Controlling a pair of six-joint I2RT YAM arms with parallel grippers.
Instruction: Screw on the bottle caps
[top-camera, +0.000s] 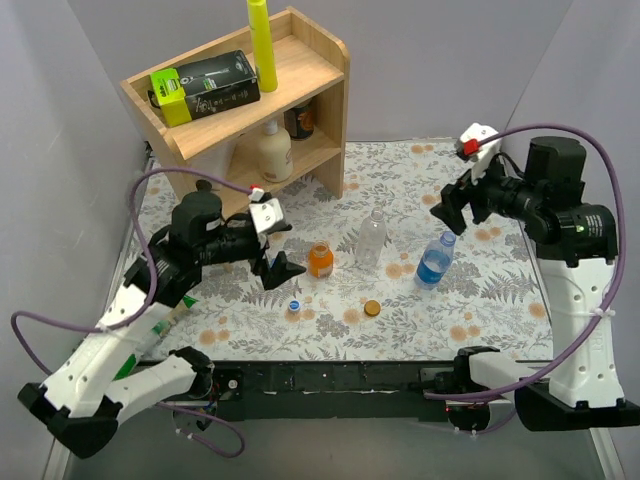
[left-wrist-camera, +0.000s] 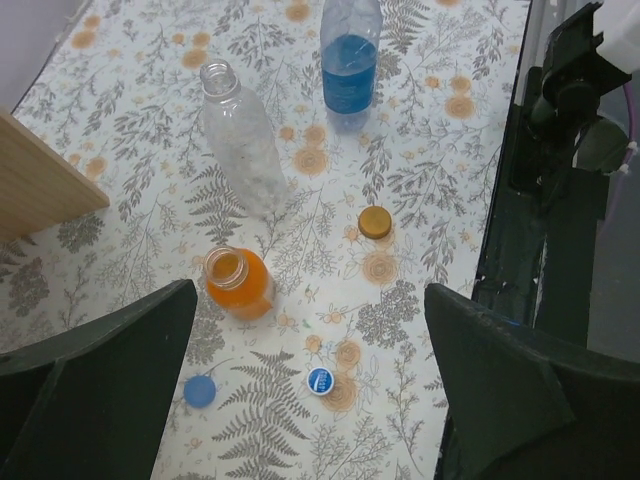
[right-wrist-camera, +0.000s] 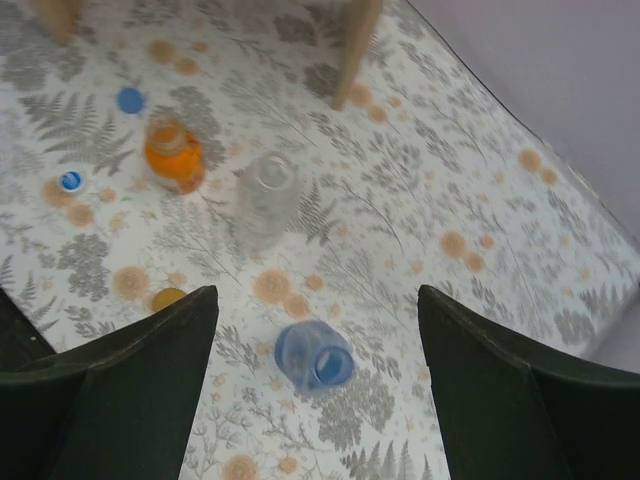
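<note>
Three uncapped bottles stand mid-table: a short orange bottle (top-camera: 320, 260) (left-wrist-camera: 240, 282) (right-wrist-camera: 172, 152), a clear unlabelled bottle (top-camera: 371, 238) (left-wrist-camera: 243, 145) (right-wrist-camera: 268, 190) and a blue-label bottle (top-camera: 435, 260) (left-wrist-camera: 350, 62) (right-wrist-camera: 315, 355). The white-and-blue cap (top-camera: 294, 306) (left-wrist-camera: 320, 380) (right-wrist-camera: 70, 181) and orange-brown cap (top-camera: 372, 308) (left-wrist-camera: 375, 221) (right-wrist-camera: 167, 297) lie in front of them. The blue cap (left-wrist-camera: 200, 391) (right-wrist-camera: 129, 99) lies left of the orange bottle, hidden under my left gripper in the top view. My left gripper (top-camera: 281, 249) (left-wrist-camera: 308, 300) is open and empty, left of the orange bottle. My right gripper (top-camera: 447, 212) (right-wrist-camera: 317, 300) is open and empty, above the blue-label bottle.
A wooden shelf (top-camera: 300, 60) (left-wrist-camera: 40, 185) stands at the back left. It holds a yellow tube (top-camera: 262, 40), a black-and-green box (top-camera: 205, 85), a cream lotion bottle (top-camera: 272, 150) and a dark jar (top-camera: 300, 120). Grey walls close in the sides.
</note>
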